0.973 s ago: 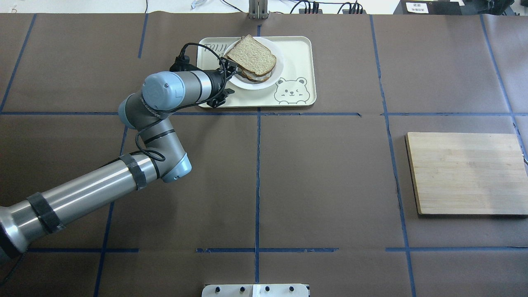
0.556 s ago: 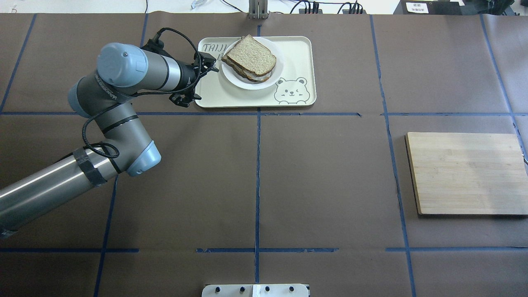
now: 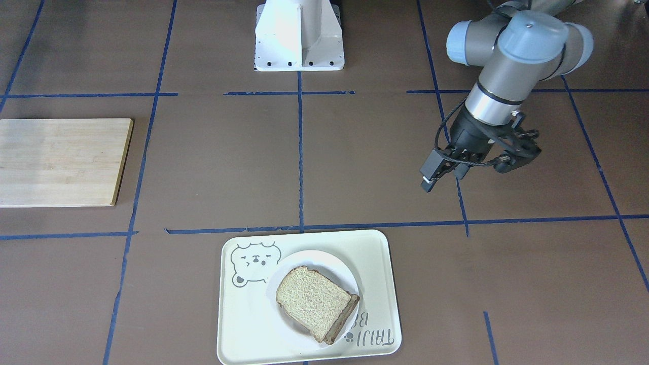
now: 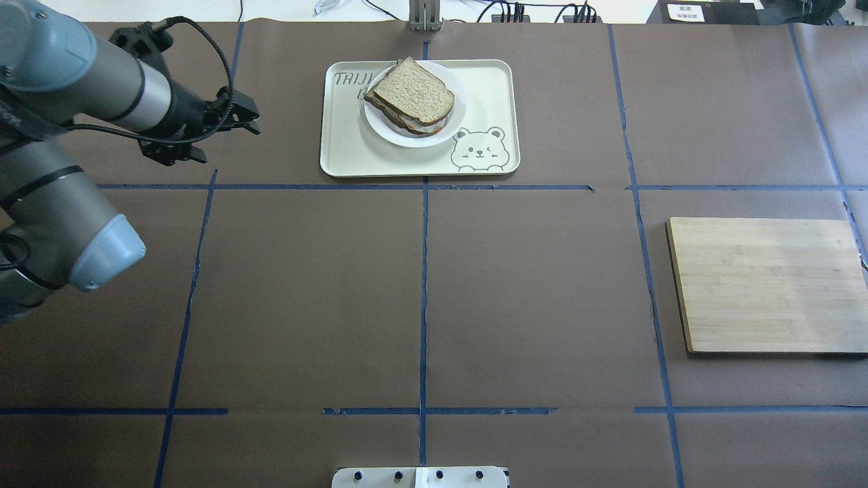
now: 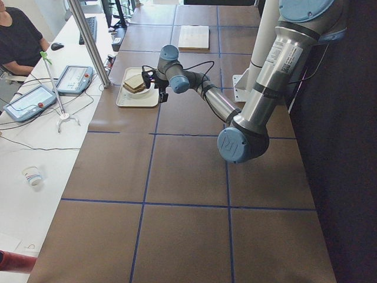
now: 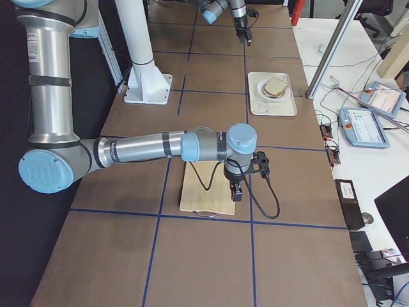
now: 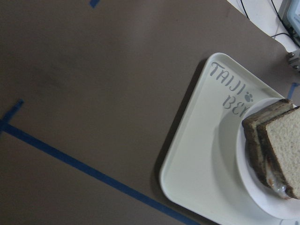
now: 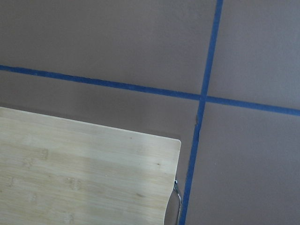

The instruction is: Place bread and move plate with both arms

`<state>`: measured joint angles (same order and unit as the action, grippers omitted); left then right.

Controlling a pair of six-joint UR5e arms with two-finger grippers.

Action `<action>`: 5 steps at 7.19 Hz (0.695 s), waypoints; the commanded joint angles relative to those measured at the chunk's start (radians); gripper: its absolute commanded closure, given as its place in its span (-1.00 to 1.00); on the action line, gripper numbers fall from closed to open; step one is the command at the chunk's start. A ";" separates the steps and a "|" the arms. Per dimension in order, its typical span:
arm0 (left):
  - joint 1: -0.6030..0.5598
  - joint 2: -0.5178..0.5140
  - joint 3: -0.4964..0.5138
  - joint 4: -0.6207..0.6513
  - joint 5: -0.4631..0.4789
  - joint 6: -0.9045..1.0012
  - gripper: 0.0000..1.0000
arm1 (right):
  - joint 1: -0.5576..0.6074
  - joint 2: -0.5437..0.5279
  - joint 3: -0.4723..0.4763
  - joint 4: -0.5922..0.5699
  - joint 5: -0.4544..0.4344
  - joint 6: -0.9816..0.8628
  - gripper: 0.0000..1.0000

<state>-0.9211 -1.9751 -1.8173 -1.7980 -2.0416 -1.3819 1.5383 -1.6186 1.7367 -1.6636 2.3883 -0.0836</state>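
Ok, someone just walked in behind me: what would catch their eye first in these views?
Most likely the bread, stacked on a second slice on the plate, which sits on the cream bear tray at the table's far edge, centre. Next come the left gripper, open and empty, off the tray's left side, and the wooden board on the right, with the right gripper over one edge of it.

Left arm bent at the elbow, left gripper spread wide and empty, right arm stretched low, right gripper pointing down
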 commanded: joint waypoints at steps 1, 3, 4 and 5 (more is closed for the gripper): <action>-0.125 0.065 -0.036 0.159 -0.116 0.330 -1.00 | 0.003 -0.049 -0.022 0.028 0.000 0.002 -1.00; -0.261 0.110 -0.017 0.224 -0.199 0.609 -1.00 | 0.005 -0.078 -0.022 0.127 -0.003 0.068 -1.00; -0.325 0.111 -0.016 0.330 -0.221 0.780 -1.00 | 0.003 -0.090 -0.020 0.180 -0.001 0.153 -1.00; -0.387 0.116 -0.016 0.429 -0.221 0.952 -1.00 | 0.005 -0.090 -0.022 0.182 0.006 0.157 -1.00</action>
<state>-1.2298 -1.8657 -1.8351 -1.4837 -2.2473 -0.6375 1.5425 -1.7020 1.7161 -1.5102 2.3884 0.0354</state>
